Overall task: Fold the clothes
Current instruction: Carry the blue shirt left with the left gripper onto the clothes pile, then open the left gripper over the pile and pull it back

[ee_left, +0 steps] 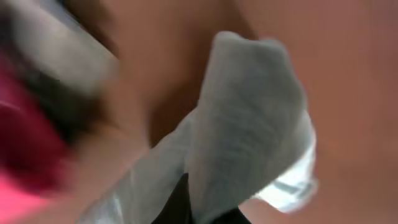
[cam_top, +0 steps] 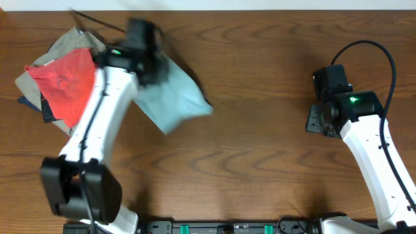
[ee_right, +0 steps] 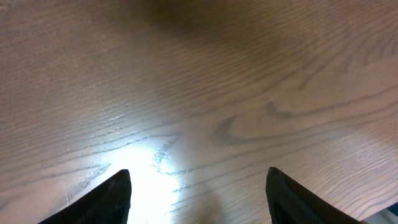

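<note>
Noted left gripper (cam_top: 151, 68) clamped on T-shirt (cam_top: 174, 99) near table's (cam_top: 260, 149) far-left corner, beside garment heap (cam_top: 65, 81), and right gripper (ee_right: 199, 172) wide apart, holding nothing, near right edge.

right gripper (ee_right: 199, 202) hanging over the wooden table (ee_right: 261, 68), looking straight down. two dark fingers (ee_right: 102, 202) poke in at the bottom corners, set well apart, nothing between them but wood. wavy grain sweeps across the tabletop, and a bright glare patch (ee_right: 149, 171) glows just beside one finger.
</note>
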Tool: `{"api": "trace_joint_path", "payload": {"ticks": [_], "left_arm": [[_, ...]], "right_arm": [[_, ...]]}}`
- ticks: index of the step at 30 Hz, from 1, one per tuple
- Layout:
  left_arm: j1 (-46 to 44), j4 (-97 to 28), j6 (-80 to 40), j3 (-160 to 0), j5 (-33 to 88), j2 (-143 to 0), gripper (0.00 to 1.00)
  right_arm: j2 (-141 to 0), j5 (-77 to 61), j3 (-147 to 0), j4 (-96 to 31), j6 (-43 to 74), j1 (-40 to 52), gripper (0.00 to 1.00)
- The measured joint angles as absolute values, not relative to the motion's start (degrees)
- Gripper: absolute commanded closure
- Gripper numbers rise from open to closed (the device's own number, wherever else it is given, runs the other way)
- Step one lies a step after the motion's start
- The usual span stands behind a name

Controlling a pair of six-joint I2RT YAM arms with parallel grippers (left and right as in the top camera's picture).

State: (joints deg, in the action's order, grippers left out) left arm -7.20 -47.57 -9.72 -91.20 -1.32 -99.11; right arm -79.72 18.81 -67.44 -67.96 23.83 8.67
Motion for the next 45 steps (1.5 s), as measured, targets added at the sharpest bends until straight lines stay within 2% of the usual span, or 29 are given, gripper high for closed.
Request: {"api": "trace_joint_path", "payload": {"ticks": [5, 12, 13, 15, 16, 17, 18, 19, 24, 31, 35, 39, 45], "left_arm": [[3.11, -41.76, -8.67, -95.61, -8.93, -98.74, 0.94], [19.35, -38.48, -8.99, -95.61, -11.77, -99.83, 0.92], [21.04, -38.3, -9.19, -95.61, -11.6, -100.18, 0.86], [24.34, -38.3, -9.56, -95.61, -10.33, -101.14, 0.57], [25.78, -38.28, -9.93, -95.61, -9.34, -101.73, 0.31], [27.11, -38.3, -10.33, -95.61, -8.34, -102.3, 0.14], [28.14, -38.35, -10.52, -95.61, -7.31, -102.87, 0.05], [29.12, -38.5, -10.63, -95.61, -6.24, -103.5, 0.02], [30.57, -39.0, -10.92, -95.59, -2.85, -105.25, 0.02], [27.9, -40.69, -10.9, -95.59, 2.48, -104.44, 0.02], [21.96, -43.31, -9.85, -95.59, 4.05, -102.96, 0.02], [12.1, -49.04, -7.55, -95.61, 4.14, -102.3, 0.02], [1.8, -64.16, -6.09, -95.55, 2.66, -101.73, 0.02]], "right_arm": [[-79.72, 18.79, -67.44, -68.29, 23.62, 8.67, 0.33], [-79.72, 18.79, -67.44, -68.36, 23.51, 8.67, 0.33], [-79.72, 18.79, -67.44, -68.36, 23.46, 8.67, 0.33], [-79.72, 18.79, -67.44, -68.36, 23.46, 8.67, 0.32], [-79.72, 18.79, -67.44, -68.36, 23.46, 8.67, 0.32], [-79.72, 18.79, -67.44, -68.34, 23.44, 8.67, 0.31], [-79.72, 18.79, -67.44, -68.31, 23.44, 8.67, 0.28], [-79.72, 18.79, -67.44, -68.27, 23.46, 8.67, 0.25], [-79.72, 18.15, -67.44, -67.79, 23.22, 8.67, 0.22], [-79.72, 11.55, -67.44, -63.16, 22.94, 6.98, 0.18], [-79.72, 4.75, -67.44, -59.66, 20.84, 3.31, 0.14], [-79.72, -1.21, -67.44, -56.93, 17.12, -1.23, 0.02], [-79.72, -4.67, -67.44, -60.71, 8.95, -7.57, 0.01]]}}
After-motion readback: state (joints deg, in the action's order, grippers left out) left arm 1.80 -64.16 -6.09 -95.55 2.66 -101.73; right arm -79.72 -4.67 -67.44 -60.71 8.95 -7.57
